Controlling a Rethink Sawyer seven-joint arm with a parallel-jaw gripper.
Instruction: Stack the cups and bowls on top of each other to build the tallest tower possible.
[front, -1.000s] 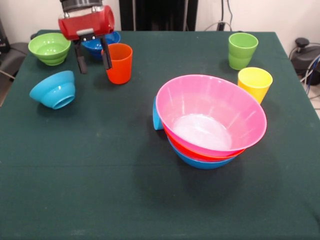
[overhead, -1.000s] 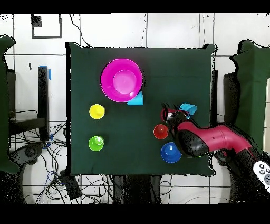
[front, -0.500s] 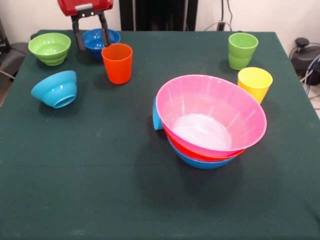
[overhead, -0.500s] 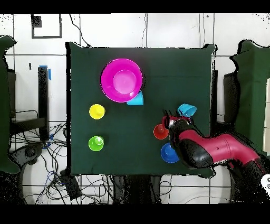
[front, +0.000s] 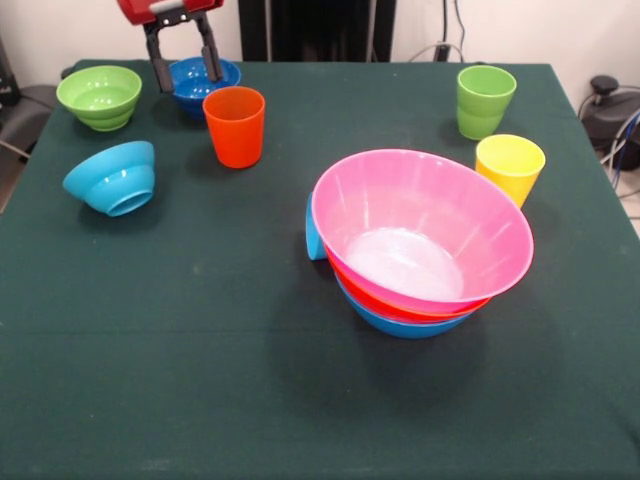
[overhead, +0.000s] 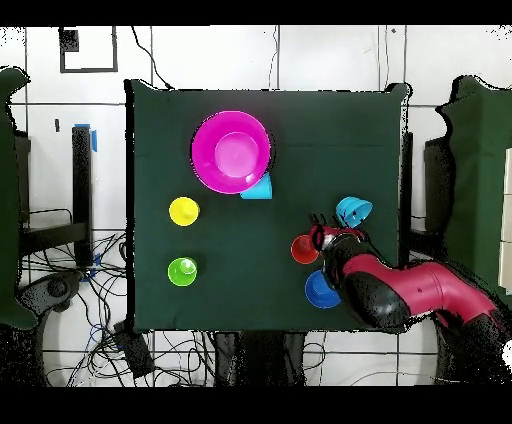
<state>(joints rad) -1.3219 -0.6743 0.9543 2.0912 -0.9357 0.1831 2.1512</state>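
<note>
Gripper (front: 184, 68) at upper left of front view, fingers spread apart, holding nothing, in front of the dark blue bowl (front: 203, 82). Orange cup (front: 234, 126) just below it. Green bowl (front: 99, 97) far left; light blue bowl (front: 111, 178) tipped on its side. Tower (front: 422, 240), pink bowl uppermost, right of centre; yellow cup (front: 510, 167) and green cup (front: 485, 100) beyond it.

Bright even light, soft shadows, sharp
</note>
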